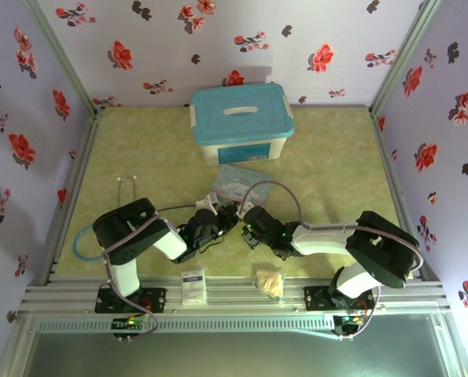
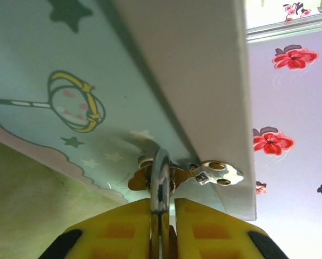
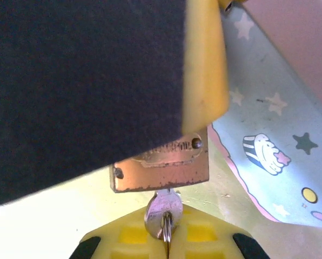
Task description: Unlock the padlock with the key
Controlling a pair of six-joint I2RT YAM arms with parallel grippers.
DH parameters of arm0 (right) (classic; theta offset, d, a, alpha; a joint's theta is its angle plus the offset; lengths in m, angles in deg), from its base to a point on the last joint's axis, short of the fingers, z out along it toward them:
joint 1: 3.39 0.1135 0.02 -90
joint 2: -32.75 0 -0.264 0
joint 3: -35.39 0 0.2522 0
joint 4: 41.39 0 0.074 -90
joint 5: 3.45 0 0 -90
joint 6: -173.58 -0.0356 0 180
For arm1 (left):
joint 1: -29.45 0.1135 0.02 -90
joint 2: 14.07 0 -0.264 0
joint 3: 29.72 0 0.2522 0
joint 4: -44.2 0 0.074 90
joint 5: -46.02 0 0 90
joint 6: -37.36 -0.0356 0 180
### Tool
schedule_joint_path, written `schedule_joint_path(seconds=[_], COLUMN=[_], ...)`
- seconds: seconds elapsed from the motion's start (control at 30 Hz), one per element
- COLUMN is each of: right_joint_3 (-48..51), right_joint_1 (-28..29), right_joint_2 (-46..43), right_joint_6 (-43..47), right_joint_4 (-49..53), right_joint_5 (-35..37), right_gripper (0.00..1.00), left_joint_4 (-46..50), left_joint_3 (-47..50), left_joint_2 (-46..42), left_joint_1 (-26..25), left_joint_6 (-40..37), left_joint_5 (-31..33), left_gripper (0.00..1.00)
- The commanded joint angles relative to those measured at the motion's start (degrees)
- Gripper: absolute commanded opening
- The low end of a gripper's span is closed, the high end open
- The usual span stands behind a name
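In the right wrist view the brass padlock (image 3: 161, 170) hangs below a yellow finger (image 3: 204, 65) of my left gripper. The small silver key (image 3: 163, 210) sits with its blade in the padlock's underside. My right gripper (image 3: 166, 240) is shut on the key's bow. Seen from the left wrist, my left gripper (image 2: 162, 216) is shut on the padlock, whose silver shackle (image 2: 161, 172) sticks out between the yellow fingers. A small brass piece and a silver key-like piece (image 2: 217, 172) lie just beyond it. From above, the left gripper (image 1: 224, 218) and right gripper (image 1: 250, 220) meet mid-table.
The blue cartoon tin (image 1: 242, 182) lies just behind the grippers, close in both wrist views. A white box with a blue lid (image 1: 242, 122) stands at the back. A white card (image 1: 193, 287) and a beige wad (image 1: 269, 281) lie near the front edge.
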Motion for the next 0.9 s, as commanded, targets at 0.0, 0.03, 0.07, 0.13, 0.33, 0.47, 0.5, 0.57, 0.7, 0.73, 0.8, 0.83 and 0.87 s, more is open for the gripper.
schedule_joint_path(seconds=[0.0,0.03,0.07,0.13,0.33,0.47,0.5,0.57,0.7,0.73,0.8,0.83,0.87], right_joint_3=[1.3,2.0,2.7,4.2,4.5,4.2,3.9,3.3,3.1,2.9,2.4,2.4,2.2], right_joint_1=[-1.0,-2.0,-3.4,-7.2,-8.7,-2.3,-1.4,0.5,3.1,4.2,6.8,7.3,7.4], right_joint_2=[-2.5,-3.3,-3.8,-4.7,-6.4,-8.2,-8.0,-7.0,-5.4,-4.9,-3.8,-3.4,-2.9], right_joint_6=[-1.9,-2.9,-4.1,-7.2,-5.3,-1.4,-0.8,0.3,1.7,2.7,4.5,4.9,5.2], right_joint_4=[-6.5,-7.8,-9.0,-12.2,-8.9,-4.8,-4.2,-4.1,-6.3,-7.3,-9.5,-10.9,-11.4], right_joint_5=[-5.7,-8.9,-11.6,-19.0,-13.4,11.9,14.6,19.4,24.9,26.8,30.6,29.7,28.0], right_gripper=[0.02,0.02,0.02,0.02,0.08,0.2,0.23,0.24,0.24,0.25,0.25,0.26,0.27], left_joint_4=[-1.9,-1.9,-1.9,-2.2,-3.4,-3.2,-3.2,-3.3,-3.2,-3.2,-3.5,-3.9,-4.7], left_joint_3=[-0.7,-0.5,-0.3,0.3,0.4,0.2,0.1,-0.2,-0.5,-0.6,-0.4,-0.4,-0.2], left_joint_2=[0.5,0.3,0.2,0.1,0.4,0.2,0.1,0.1,0.3,0.2,0.4,0.6,1.1], left_joint_1=[-1.4,-1.5,-1.5,-1.5,-1.5,-1.5,-1.5,-1.6,-1.9,-1.9,-1.9,-1.9,-1.9], left_joint_6=[-0.4,-0.3,-0.2,-0.1,0.5,0.6,0.7,0.9,1.2,1.2,1.6,1.8,2.3], left_joint_5=[-3.0,-3.0,-3.0,-3.0,-3.5,-3.5,-3.6,-3.8,-3.8,-3.8,-3.7,-3.7,-3.6], left_gripper=[0.0,0.0,0.0,0.0,0.0,0.0,0.0,0.0,0.0,0.0,0.0,0.0,0.0])
